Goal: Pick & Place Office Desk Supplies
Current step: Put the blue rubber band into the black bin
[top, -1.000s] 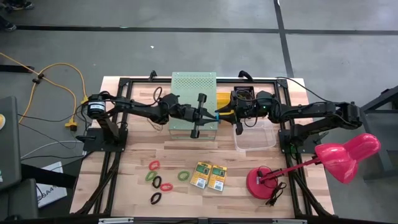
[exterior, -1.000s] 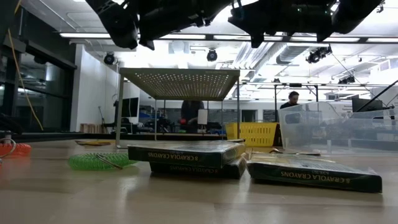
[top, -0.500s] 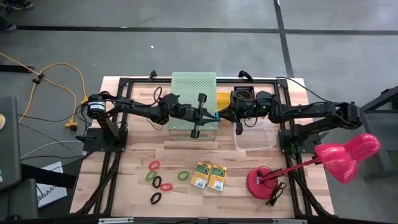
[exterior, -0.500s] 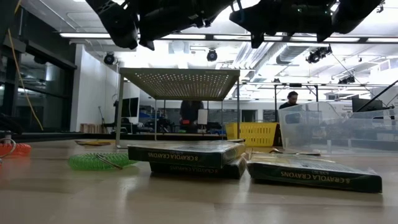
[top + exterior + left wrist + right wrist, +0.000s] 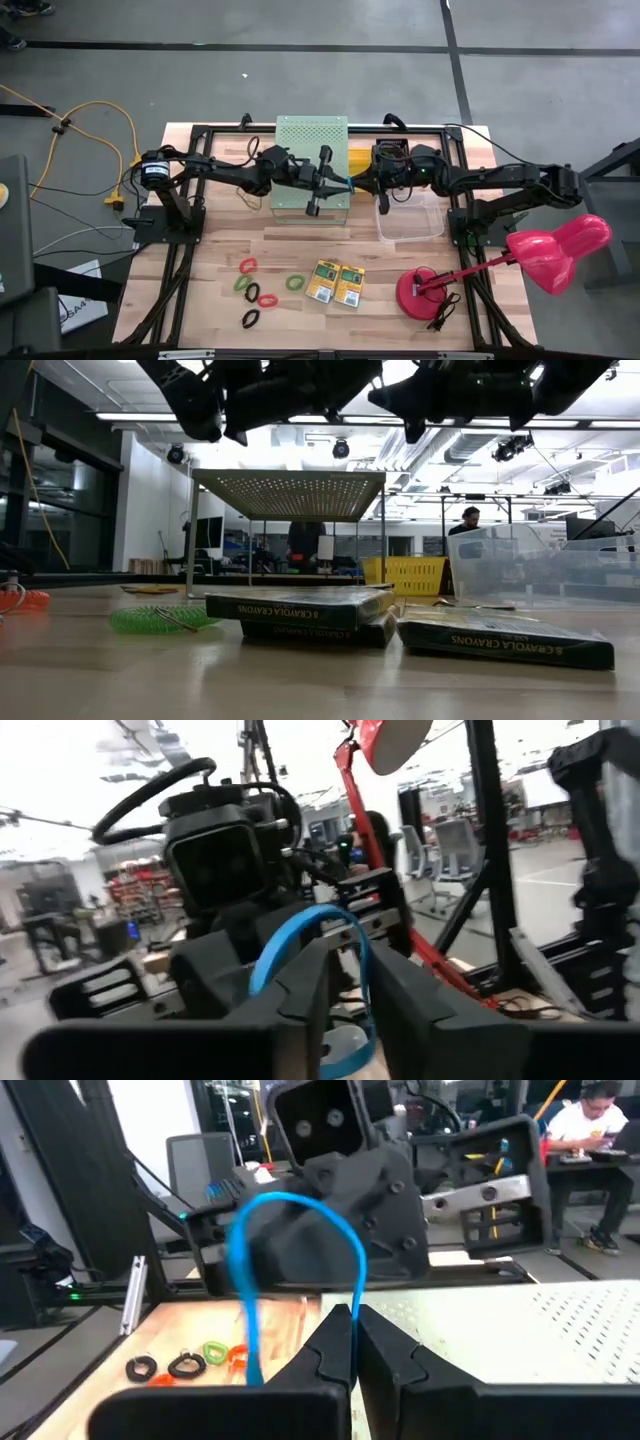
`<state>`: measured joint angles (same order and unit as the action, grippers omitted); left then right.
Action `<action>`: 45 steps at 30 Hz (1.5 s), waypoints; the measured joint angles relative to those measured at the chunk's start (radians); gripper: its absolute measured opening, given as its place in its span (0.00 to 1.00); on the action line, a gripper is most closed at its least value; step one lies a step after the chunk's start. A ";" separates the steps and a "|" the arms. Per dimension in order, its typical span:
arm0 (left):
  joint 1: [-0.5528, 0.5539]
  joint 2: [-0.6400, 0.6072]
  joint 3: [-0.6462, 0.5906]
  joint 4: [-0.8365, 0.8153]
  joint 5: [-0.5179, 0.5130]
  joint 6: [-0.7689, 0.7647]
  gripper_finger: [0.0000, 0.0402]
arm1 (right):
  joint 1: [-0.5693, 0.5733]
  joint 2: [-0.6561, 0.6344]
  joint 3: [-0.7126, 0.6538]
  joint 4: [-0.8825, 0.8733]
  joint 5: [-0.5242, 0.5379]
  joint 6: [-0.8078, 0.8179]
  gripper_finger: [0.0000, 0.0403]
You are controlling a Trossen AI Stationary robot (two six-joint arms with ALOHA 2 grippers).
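Blue elastic band (image 5: pixel 300 1270) hangs between both grippers at the high frame's centre.
Right gripper (image 5: pixel 352 1325) pinches it with fingers pressed together; left gripper (image 5: pixel 345 985) has fingers slightly spread around the loop, above the pale-green perforated box (image 5: pixel 312 135). Crayon boxes (image 5: pixel 335 284) lie lower centre.

A blue elastic band loop (image 5: pixel 290 1270) hangs in the air. Red, green and black loops (image 5: pixel 256 289) lie beside two flat crayon boxes (image 5: pixel 335 283).
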<state>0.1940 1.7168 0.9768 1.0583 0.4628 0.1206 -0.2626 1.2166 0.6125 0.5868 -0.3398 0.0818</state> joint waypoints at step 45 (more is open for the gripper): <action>-0.001 -0.001 -0.001 -0.112 0.060 -0.174 0.32 | -0.104 -0.212 0.000 -0.583 0.693 0.015 0.00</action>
<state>0.1928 1.7161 0.9760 0.9459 0.5224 -0.0532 -0.3670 1.0046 0.6128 0.0043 0.3533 0.0964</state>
